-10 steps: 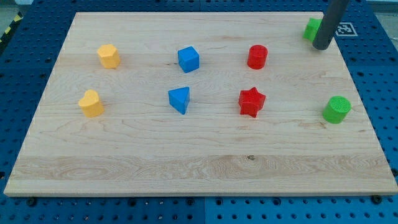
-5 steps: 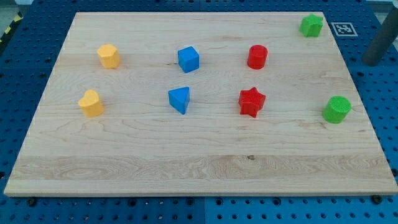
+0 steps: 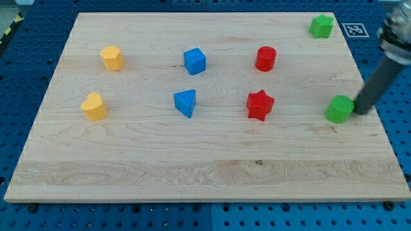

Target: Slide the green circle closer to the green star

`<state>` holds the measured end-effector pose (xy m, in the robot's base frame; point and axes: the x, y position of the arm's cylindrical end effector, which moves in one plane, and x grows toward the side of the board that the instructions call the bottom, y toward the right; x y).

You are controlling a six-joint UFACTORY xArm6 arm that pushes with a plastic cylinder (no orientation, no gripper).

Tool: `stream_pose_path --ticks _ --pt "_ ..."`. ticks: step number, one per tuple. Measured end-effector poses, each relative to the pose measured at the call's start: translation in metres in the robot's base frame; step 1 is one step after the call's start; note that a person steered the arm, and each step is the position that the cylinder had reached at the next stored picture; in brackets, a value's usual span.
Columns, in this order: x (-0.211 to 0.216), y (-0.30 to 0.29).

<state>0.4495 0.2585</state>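
While the wooden tabletop (image 3: pixel 128 160) carries eight small blocks, no pincer exists on this rod, so nothing is clenched or released. My tip (image 3: pixel 357 112) touches the green circle (image 3: pixel 339 109) from the view's right, near the right edge. That side seems poorly chosen: the green star (image 3: pixel 322 26) sits well apart in the top right corner, so a push from below would likely serve better. The red star (image 3: pixel 260 105) and red cylinder (image 3: pixel 266 58) lie leftward, clear of that path.
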Motion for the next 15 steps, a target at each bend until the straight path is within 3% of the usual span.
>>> stream_pose_path --ticks 1,3,4,6,8,10,11,13,15 --pt "0.003 0.009" --pt "0.086 0.034" --pt "0.09 -0.018" --pt "-0.031 -0.052" --pt "-0.001 -0.052" --pt "-0.082 -0.057" --pt "-0.084 -0.057" --pt "-0.024 -0.038" --pt "-0.099 -0.028"
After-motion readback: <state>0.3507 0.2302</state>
